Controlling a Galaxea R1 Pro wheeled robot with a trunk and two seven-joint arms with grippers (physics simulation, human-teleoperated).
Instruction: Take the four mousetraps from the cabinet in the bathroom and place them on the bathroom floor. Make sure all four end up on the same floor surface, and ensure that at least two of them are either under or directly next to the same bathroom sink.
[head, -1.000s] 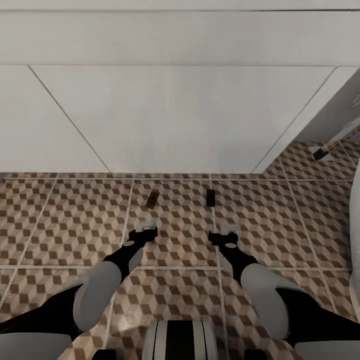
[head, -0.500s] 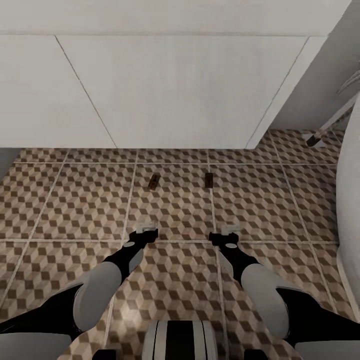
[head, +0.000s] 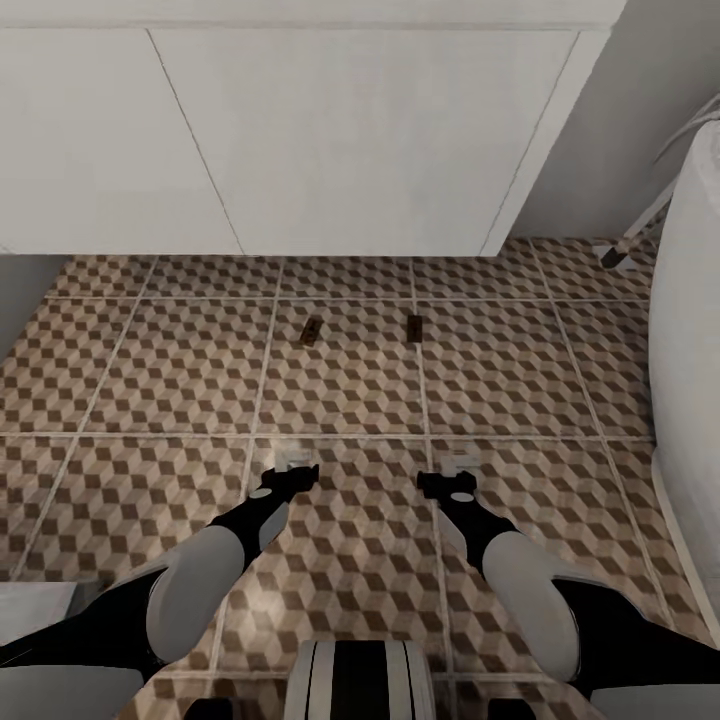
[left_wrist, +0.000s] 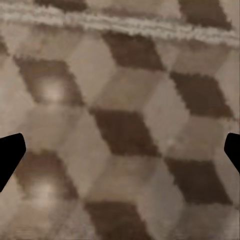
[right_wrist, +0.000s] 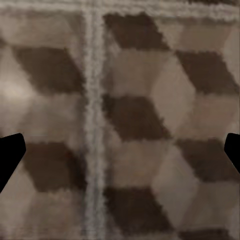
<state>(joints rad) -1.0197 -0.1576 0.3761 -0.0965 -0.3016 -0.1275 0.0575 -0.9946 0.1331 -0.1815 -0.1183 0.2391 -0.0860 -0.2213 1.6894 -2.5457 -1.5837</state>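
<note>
Mousetraps (head: 310, 331) (head: 414, 328) lie near the vanity (head: 350, 130) edge; both tools (head: 292, 462) (head: 458, 466) apart, empty

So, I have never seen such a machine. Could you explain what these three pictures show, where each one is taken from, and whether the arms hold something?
This is a simulated robot with two arms. The large picture comes from a camera on its head, looking down: its left gripper and right gripper hang over the patterned floor. Two small mousetraps lie on the tiles ahead, the left trap and the right trap, apart from each other, in front of the white vanity. A white rounded object stands at the right.

The two small pictures come from cameras near each gripper, looking along its fingers. Both show tiles close up, with dark fingertips at the edges, wide apart. Both grippers are open and hold nothing.
</note>
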